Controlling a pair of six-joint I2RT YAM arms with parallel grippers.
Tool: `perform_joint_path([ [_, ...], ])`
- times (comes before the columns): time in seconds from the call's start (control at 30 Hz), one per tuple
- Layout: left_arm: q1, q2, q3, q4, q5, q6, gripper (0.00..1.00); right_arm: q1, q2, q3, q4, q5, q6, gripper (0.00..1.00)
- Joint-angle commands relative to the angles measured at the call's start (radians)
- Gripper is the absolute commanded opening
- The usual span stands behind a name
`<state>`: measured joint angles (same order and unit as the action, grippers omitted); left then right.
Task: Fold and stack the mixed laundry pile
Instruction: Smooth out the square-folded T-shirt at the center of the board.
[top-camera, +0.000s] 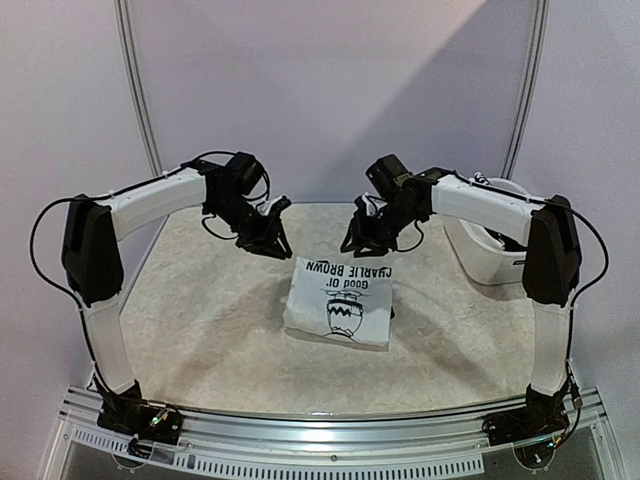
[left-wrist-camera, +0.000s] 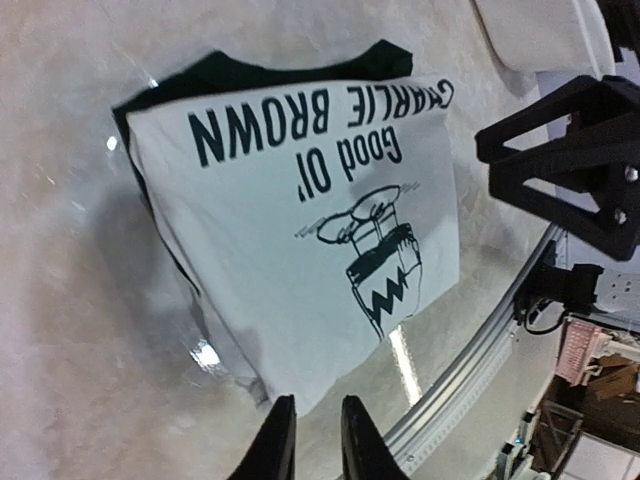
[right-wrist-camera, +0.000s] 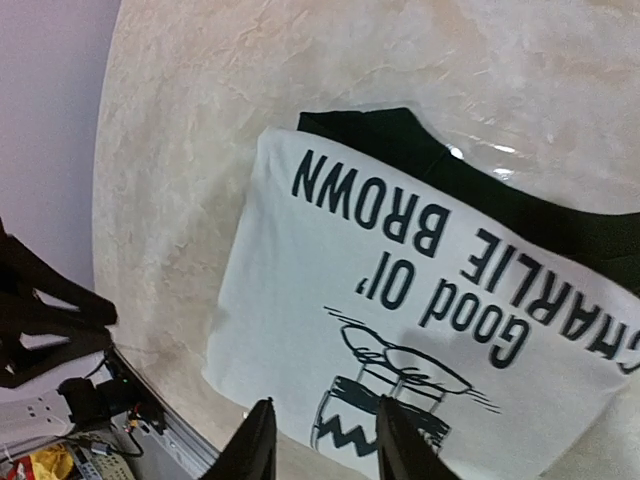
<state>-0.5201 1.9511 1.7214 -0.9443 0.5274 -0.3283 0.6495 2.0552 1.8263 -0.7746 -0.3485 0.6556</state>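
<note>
Top external: left gripper (top-camera: 272, 245) and right gripper (top-camera: 358, 243) hover empty, jaws parted, near white T-shirt (top-camera: 338, 300)

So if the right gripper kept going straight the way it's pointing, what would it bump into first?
Most likely the folded white T-shirt: in its wrist view the right gripper aims at the shirt's printed front, with nothing between. How far above it hangs is unclear.

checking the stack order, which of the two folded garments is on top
The white T-shirt with black Charlie Brown print lies on top; the dark garment shows only as an edge beneath it.
</note>
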Motion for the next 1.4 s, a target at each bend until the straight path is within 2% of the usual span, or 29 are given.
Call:
perform_joint_path([
  [0.0,-0.053,-0.011,-0.094,0.081,0.13,0.073,0.1,0.013,0.052,-0.037,0.136,-0.068,0.051,0.28],
  [0.1,-0.097,0.008,-0.099,0.065,0.112,0.096,0.09,0.013,0.091,-0.04,0.154,-0.078,0.064,0.2],
  [0.27,-0.121,0.041,-0.134,0.074,0.049,0.094,0.07,0.008,0.177,-0.019,0.147,-0.093,0.051,0.12],
  [0.5,-0.118,0.083,-0.23,0.061,-0.005,0.136,0.05,-0.016,0.279,-0.014,0.162,-0.101,0.06,0.09],
  [0.7,-0.116,0.1,-0.362,0.145,-0.044,0.114,0.05,-0.041,0.334,0.009,0.149,-0.099,0.072,0.06],
  [0.83,-0.116,0.128,-0.392,0.172,-0.08,0.102,0.03,-0.05,0.368,0.046,0.115,-0.096,0.061,0.06],
  [0.97,-0.116,0.081,-0.389,0.161,-0.078,0.094,0.03,-0.054,0.388,0.117,0.064,-0.09,0.041,0.06],
  [1.17,-0.118,-0.015,-0.289,0.09,-0.061,0.059,0.07,-0.053,0.344,0.206,-0.002,-0.102,-0.011,0.09],
  [1.37,-0.12,-0.046,-0.207,0.058,-0.015,0.023,0.12,-0.039,0.173,0.152,-0.024,-0.088,-0.046,0.14],
])
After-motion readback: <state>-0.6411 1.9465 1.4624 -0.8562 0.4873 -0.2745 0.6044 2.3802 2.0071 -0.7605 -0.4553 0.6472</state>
